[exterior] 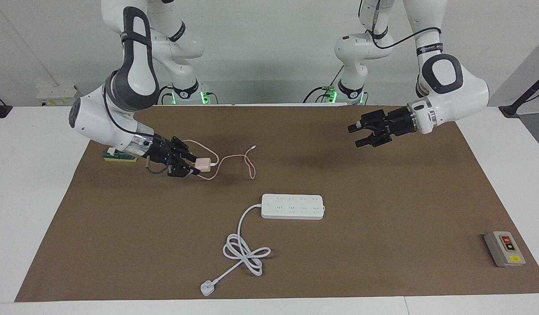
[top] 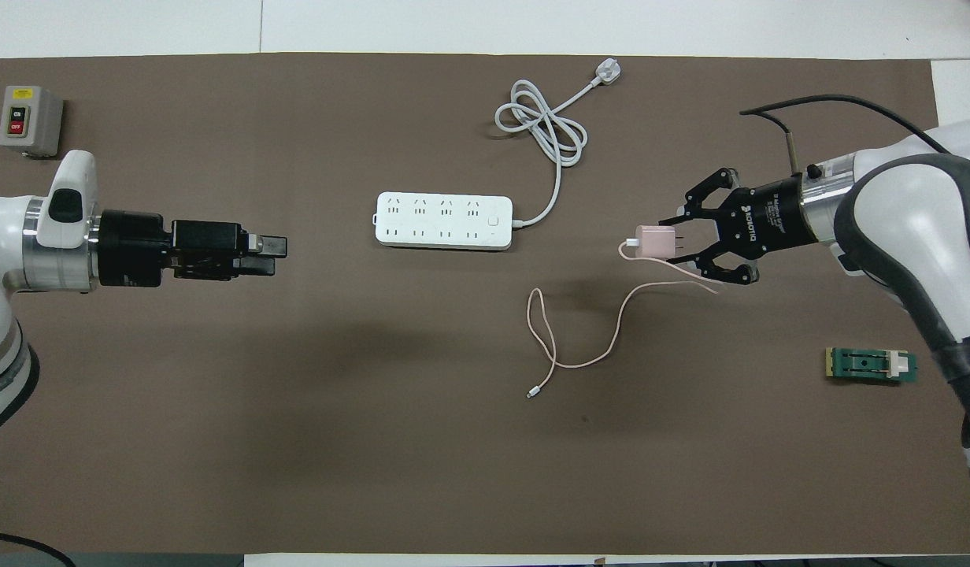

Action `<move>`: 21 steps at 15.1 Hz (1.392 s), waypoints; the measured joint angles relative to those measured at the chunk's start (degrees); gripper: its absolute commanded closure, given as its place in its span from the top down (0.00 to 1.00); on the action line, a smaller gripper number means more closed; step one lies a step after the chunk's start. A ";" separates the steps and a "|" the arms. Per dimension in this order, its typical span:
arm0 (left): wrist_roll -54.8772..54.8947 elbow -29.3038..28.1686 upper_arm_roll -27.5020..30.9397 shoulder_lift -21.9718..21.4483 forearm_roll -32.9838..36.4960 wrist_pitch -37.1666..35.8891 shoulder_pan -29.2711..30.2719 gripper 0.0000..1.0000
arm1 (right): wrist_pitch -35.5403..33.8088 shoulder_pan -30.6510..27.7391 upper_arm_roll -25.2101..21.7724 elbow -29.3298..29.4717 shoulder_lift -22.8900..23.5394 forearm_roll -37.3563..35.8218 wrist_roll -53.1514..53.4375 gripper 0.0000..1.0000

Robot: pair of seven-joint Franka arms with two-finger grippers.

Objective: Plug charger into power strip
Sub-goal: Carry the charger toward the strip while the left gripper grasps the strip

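robotics lab bench: two white arms bolted at the edge of a white table (exterior: 15, 183), brown mat (exterior: 383, 183) as work surface, bare white wall, grey on/off switch box (exterior: 504, 248).

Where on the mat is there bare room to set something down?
Bare mat along the robots' edge, and between the strip and button box. Crowded around the strip's cord, the pink cable and the charger.

You see pink charger (exterior: 204, 164) lifted off mat, cable (top: 603, 331) trailing; white power strip (exterior: 292, 206) flat at mat centre, sockets up.
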 measured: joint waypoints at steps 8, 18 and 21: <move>7.35 -0.57 -0.66 5.09 -18.46 -0.13 -6.25 1.00 | 1.62 10.79 0.18 5.08 0.04 -0.02 10.81 0.00; 15.72 1.88 -0.79 12.67 -29.74 1.78 -12.59 1.00 | 7.24 21.17 0.27 9.96 1.82 -1.47 18.28 0.00; 15.72 1.91 -0.63 12.67 -29.91 1.81 -12.79 1.00 | 7.25 21.15 0.09 13.61 4.63 -1.50 22.07 0.00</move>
